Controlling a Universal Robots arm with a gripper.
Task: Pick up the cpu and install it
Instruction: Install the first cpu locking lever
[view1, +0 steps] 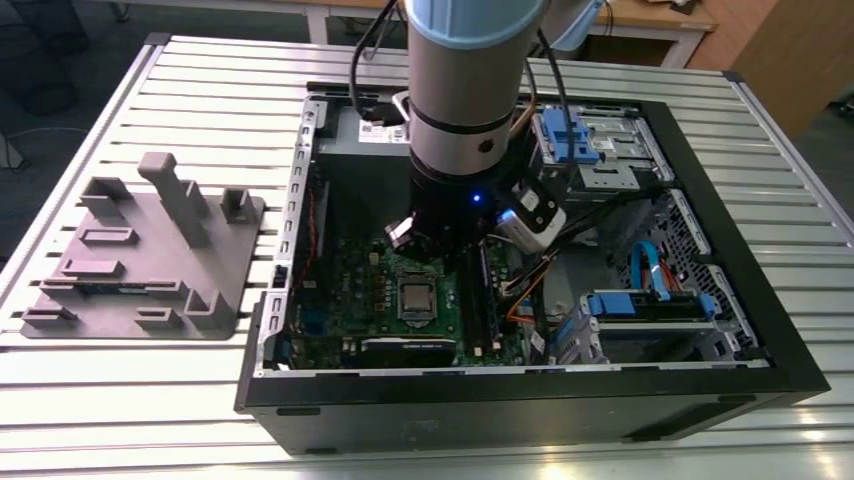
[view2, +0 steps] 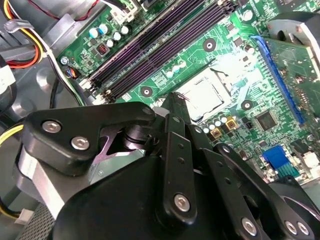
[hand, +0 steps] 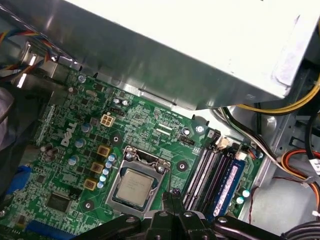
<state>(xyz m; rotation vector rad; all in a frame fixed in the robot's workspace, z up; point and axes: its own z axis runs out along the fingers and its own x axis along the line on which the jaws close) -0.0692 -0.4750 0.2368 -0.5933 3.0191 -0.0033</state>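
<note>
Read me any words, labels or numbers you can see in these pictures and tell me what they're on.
On the motherboard, a white logo: a maker's mark, left unquoted.
Tiny white lettering across the motherboard: too small to read.
Faint engraving on the cpu: too blurred to read.

Slatted white metal table (view1: 160, 400), wooden desk (view1: 667, 15) behind, wooden panel (view1: 787, 50), grey floor (view1: 54, 60)

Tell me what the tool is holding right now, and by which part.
Nothing. The tool has its tips together with nothing between them, above the motherboard; the cpu sits in its socket, ungripped.
</note>
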